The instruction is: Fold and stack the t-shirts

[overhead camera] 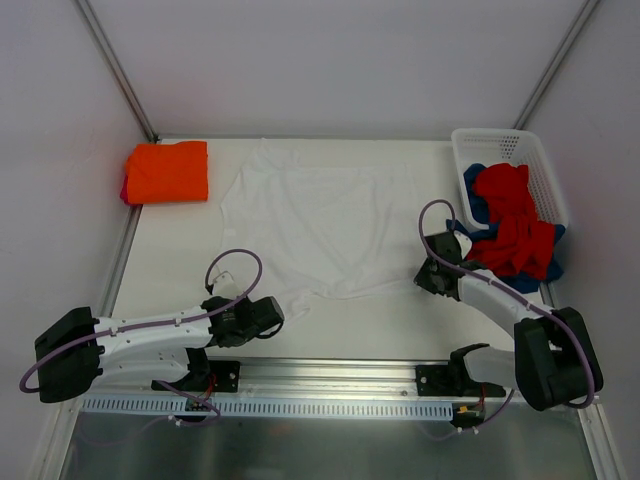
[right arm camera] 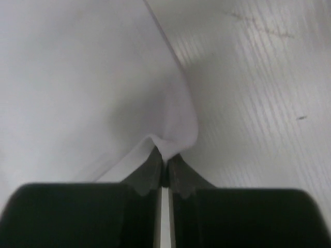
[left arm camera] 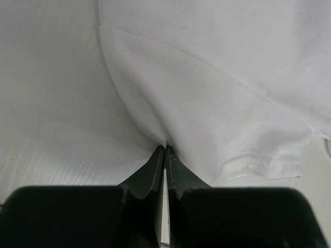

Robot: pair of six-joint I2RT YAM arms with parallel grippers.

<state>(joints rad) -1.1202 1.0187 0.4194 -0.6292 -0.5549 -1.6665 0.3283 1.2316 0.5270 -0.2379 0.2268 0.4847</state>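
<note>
A white t-shirt (overhead camera: pixel 320 220) lies spread on the table's middle. My left gripper (overhead camera: pixel 276 318) is shut on its near left edge; in the left wrist view the fingertips (left arm camera: pixel 165 151) pinch a fold of the white t-shirt (left arm camera: pixel 217 93), with a hemmed sleeve to the right. My right gripper (overhead camera: pixel 424 276) is shut on the shirt's near right edge; the right wrist view shows the tips (right arm camera: pixel 165 160) pinching a raised fold of the white t-shirt (right arm camera: pixel 77 88). A folded orange t-shirt (overhead camera: pixel 167 171) lies at the back left, a red edge beneath it. Red t-shirts (overhead camera: pixel 512 222) and blue t-shirts (overhead camera: pixel 478 195) spill from the basket.
A white perforated plastic basket (overhead camera: pixel 500 147) stands at the back right, against the right wall. Metal frame posts rise at both back corners. A metal rail (overhead camera: pixel 320 378) runs along the near edge by the arm bases. Bare table (right arm camera: pixel 258 77) lies right of the right gripper.
</note>
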